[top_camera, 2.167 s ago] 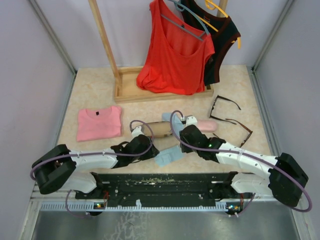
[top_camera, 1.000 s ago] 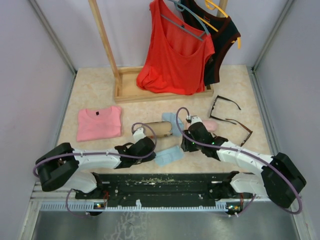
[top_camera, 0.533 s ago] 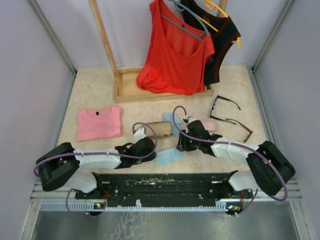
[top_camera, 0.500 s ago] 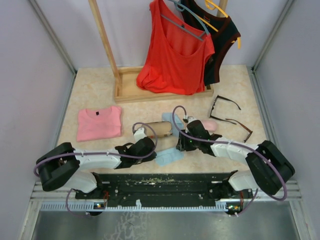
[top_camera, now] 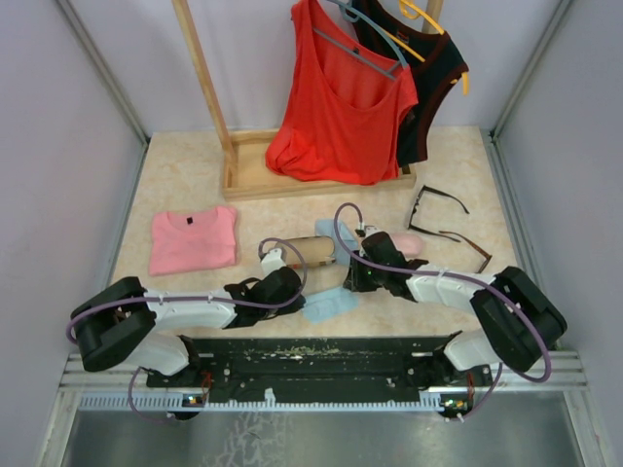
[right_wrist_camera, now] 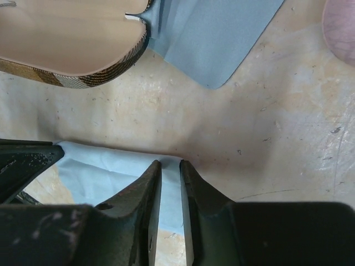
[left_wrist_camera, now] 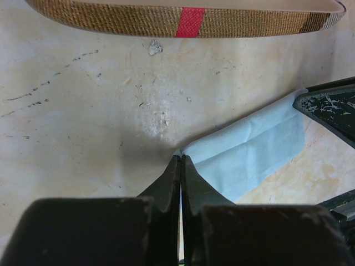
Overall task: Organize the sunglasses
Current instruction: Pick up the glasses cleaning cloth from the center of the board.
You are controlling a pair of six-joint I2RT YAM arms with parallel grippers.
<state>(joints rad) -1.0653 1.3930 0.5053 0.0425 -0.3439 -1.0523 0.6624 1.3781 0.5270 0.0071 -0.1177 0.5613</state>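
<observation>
Pale-blue cloth (top_camera: pixel 327 305) lies between the arms. The left claw (left_wrist_camera: pixel 180 157) is pressed together on one corner; the right claw (right_wrist_camera: pixel 170 164) hangs narrowly spread over the opposite edge, probably to move it toward the open plaid case (top_camera: pixel 310 251). Both sunglasses (top_camera: pixel 422 207) rest untouched on the tabletop (top_camera: pixel 185 175), well right.

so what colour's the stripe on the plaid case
Red stripe; clearest in the left wrist view.

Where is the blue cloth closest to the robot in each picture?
Top external: the blue cloth lies low in the centre, near the arm bases.
Left wrist: centre-right.
Right wrist: bottom left.
Shared landmark: the plaid case, beyond the cloth in every view.
</observation>
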